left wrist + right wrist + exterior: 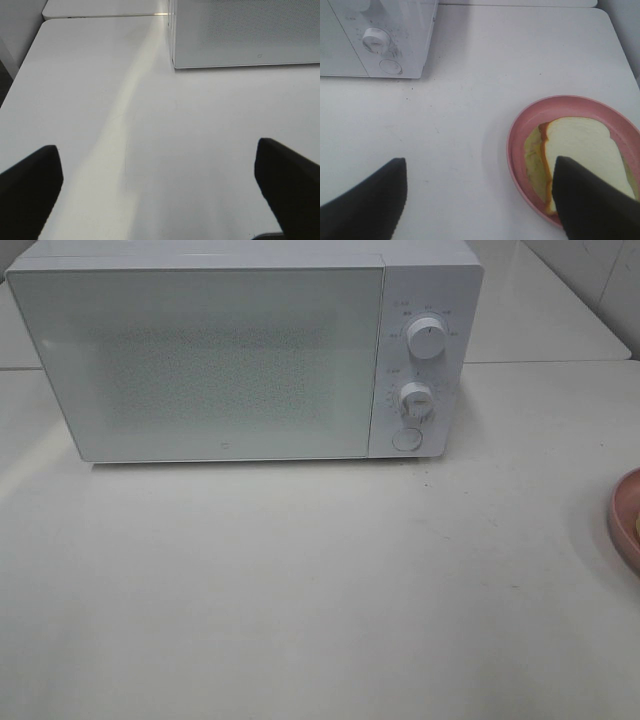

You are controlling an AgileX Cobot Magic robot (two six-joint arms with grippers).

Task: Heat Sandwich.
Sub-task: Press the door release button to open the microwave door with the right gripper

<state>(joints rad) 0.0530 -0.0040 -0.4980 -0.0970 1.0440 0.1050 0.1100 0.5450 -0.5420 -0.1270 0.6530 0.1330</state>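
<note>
Lying on plate [512, 145]: sandwich [580, 150] | right fingers [592, 205] spread; one apparently over it

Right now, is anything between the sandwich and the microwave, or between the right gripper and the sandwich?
The microwave door is shut, closing off the inside. Nothing visible sits on the table between it and the pink plate, nor between the open right gripper and the sandwich.
</note>
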